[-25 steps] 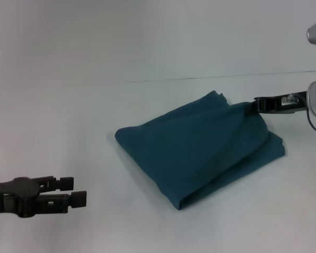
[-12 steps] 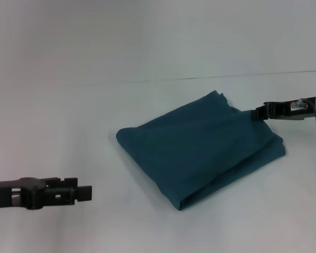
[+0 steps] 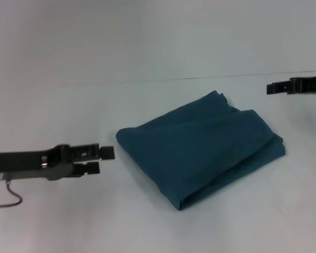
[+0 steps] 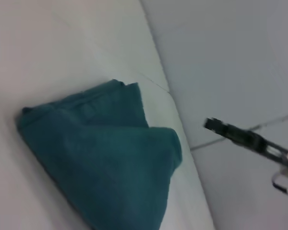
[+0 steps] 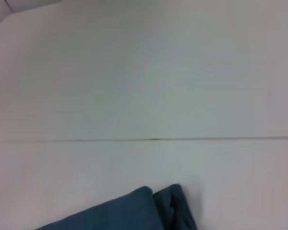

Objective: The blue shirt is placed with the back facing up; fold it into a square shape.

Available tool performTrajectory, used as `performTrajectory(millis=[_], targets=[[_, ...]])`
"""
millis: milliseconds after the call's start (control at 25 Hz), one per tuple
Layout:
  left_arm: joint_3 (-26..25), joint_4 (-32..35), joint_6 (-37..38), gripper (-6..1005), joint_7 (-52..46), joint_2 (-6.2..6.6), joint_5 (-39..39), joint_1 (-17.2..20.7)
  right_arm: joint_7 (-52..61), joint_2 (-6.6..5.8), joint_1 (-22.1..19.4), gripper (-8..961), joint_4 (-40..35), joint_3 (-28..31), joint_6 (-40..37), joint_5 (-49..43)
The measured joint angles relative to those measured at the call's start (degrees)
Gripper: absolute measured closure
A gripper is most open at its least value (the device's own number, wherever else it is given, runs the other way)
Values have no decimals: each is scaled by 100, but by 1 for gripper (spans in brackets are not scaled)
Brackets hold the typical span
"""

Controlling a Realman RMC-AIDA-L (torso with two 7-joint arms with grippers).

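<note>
Blue shirt [image 3: 200, 155] folded, lying diagonal on counter [image 3: 68, 221].
Long axis near-left to far-right. Left hand [image 3: 106, 159] fully spread, just off near-left edge; right hand [image 3: 270, 88] half open, far right, apart.

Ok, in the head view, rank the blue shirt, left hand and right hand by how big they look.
1. The blue shirt, by far the largest.
2. The left hand.
3. The right hand, though it is partly cut off at the frame edge and farther away, so this ranking is unsure.
</note>
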Motion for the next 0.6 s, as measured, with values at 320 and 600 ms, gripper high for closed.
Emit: performTrajectory(millis=[320, 600], targets=[[943, -349, -1062, 64, -1429, 61, 125, -515, -135, 0, -99, 273, -337, -32, -86, -14], [1187, -702, -1793, 64, -1917, 42, 525, -857, -323, 63, -125, 175, -356, -42, -108, -14]])
